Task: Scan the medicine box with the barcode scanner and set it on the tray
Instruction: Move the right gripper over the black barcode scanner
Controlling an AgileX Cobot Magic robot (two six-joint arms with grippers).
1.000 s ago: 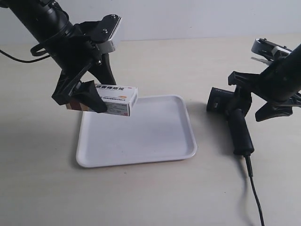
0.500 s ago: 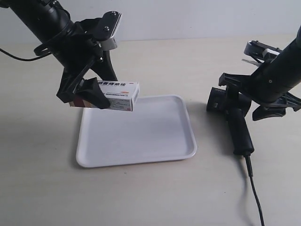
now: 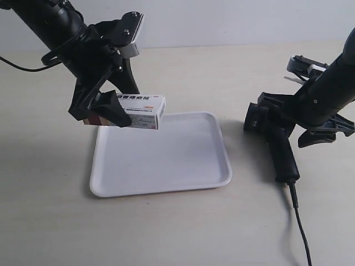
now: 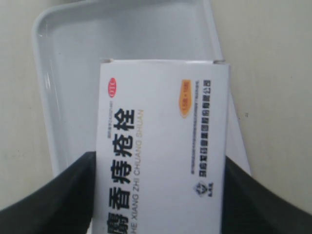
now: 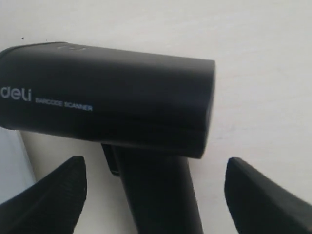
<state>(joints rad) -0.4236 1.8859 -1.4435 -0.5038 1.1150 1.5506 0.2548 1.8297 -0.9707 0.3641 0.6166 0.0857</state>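
The white medicine box point(image 3: 138, 112) point(image 4: 163, 141) hangs in the air over the far left corner of the white tray point(image 3: 166, 166) point(image 4: 73, 58), its dark red and tan end behind a finger. My left gripper point(image 3: 102, 113) point(image 4: 161, 195) is shut on it, a finger against each long side. The black barcode scanner point(image 3: 277, 141) point(image 5: 112, 92) lies on the table to the right of the tray, cable point(image 3: 302, 233) trailing toward the front. My right gripper point(image 3: 299, 124) point(image 5: 156, 190) is open, its fingers standing apart on either side of the scanner's handle.
The beige table point(image 3: 50, 221) runs around the tray. A thin black cable point(image 3: 16, 66) crosses the far left. A pale wall stands behind the table.
The left gripper has held the medicine box almost still. The right gripper has moved left and lower, coming down around the scanner's handle.
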